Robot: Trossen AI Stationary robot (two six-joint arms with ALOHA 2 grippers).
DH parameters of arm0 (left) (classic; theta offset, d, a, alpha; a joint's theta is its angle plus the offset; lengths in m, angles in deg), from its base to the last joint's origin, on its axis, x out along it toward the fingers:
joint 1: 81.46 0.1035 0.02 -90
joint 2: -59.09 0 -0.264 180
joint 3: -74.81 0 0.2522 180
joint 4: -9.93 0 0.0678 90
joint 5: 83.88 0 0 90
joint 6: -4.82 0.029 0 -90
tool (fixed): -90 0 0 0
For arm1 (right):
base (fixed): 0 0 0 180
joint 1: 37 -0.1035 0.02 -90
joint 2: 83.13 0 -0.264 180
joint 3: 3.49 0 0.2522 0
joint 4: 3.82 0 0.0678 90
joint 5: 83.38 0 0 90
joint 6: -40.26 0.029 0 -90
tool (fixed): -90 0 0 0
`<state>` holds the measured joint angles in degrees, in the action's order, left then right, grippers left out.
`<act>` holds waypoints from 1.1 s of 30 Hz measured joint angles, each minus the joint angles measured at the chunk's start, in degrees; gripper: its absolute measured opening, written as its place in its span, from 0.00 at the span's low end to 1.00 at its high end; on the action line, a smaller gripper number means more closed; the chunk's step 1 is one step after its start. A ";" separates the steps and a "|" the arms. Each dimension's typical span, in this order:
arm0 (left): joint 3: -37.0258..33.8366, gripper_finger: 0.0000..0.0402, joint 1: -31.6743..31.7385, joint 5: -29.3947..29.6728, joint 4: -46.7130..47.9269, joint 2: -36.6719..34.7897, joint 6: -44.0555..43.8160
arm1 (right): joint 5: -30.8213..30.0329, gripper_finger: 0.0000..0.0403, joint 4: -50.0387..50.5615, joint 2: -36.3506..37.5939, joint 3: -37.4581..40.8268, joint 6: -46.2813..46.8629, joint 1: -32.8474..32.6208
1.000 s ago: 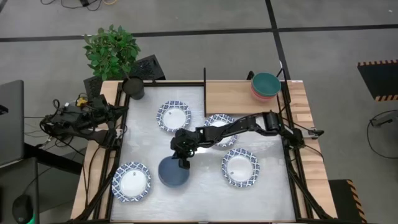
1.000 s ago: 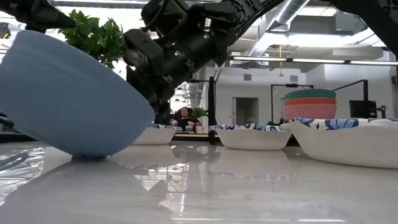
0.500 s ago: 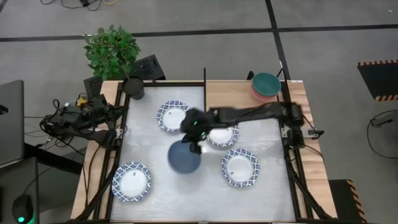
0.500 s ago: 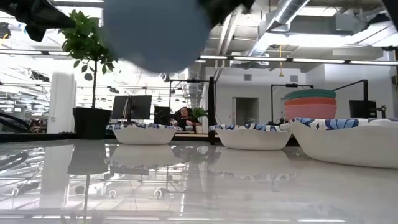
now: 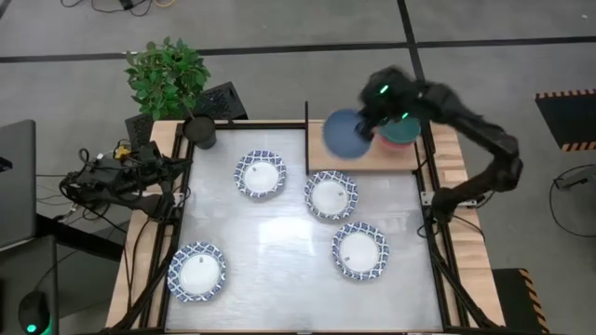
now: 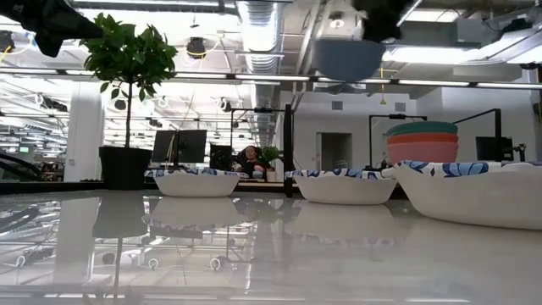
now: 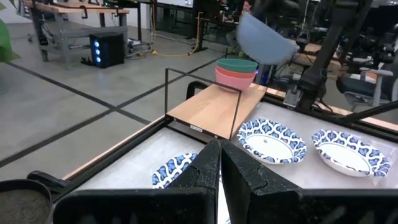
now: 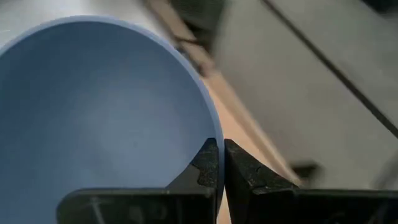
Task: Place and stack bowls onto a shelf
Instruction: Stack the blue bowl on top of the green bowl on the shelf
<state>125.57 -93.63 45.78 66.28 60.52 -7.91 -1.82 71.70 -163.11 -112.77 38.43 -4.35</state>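
Right gripper [image 5: 369, 124]: pinching the rim of the blue bowl [image 5: 345, 135], jaws pressed on either side of the bowl wall in the right wrist view; holding it aloft over the shelf [image 5: 335, 156], beside the stacked bowls.
Left gripper [image 7: 219, 163]: jaws pressed together on nothing; parked off the left edge of the tabletop [image 5: 279, 256].
Stack on shelf: green bowl [image 5: 400, 124] sitting on a pink bowl [image 5: 385, 140] at the shelf's far right corner; low view also showing a red layer between them.
Patterned bowls: four white, blue-rimmed, all on the tabletop; one near the far edge [image 5: 260, 174], one just beside the shelf's near edge [image 5: 331, 195], one toward the right edge [image 5: 359, 250], one at the near left corner [image 5: 196, 271].
Risk, grip: holding by a thin rim pinch only; bowl likely swinging or slipping out if moved sharply.
Risk, tilt: blue bowl hanging tilted in the left wrist view [image 7: 262, 43]; likely landing askew on the green bowl and sliding off if released at this angle.
Risk, collision: passing close to the shelf's black posts [image 5: 306, 135]; possibly clipping a post or nudging the stack off the shelf's far edge.
Risk, alignment: not yet centred over the stack; releasing here likely dropping it onto bare plank.
Views, high: showing the bowl's sideways offset from the stack, but not its height.
Views, low: showing clearance above the stack [image 6: 422, 141], bowl [image 6: 348, 58] well above it.
Views, right wrist: showing the jaw contact on the rim [image 8: 214, 134], hidden elsewhere.
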 joint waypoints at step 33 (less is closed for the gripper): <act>0.00 0.00 -0.02 -0.01 0.00 0.00 -0.04 | 0.88 0.07 17.53 -9.01 0.07 8.58 36.62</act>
<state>125.57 -93.65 45.77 66.28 60.52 -7.95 -0.94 89.23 -172.12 -112.71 47.01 32.27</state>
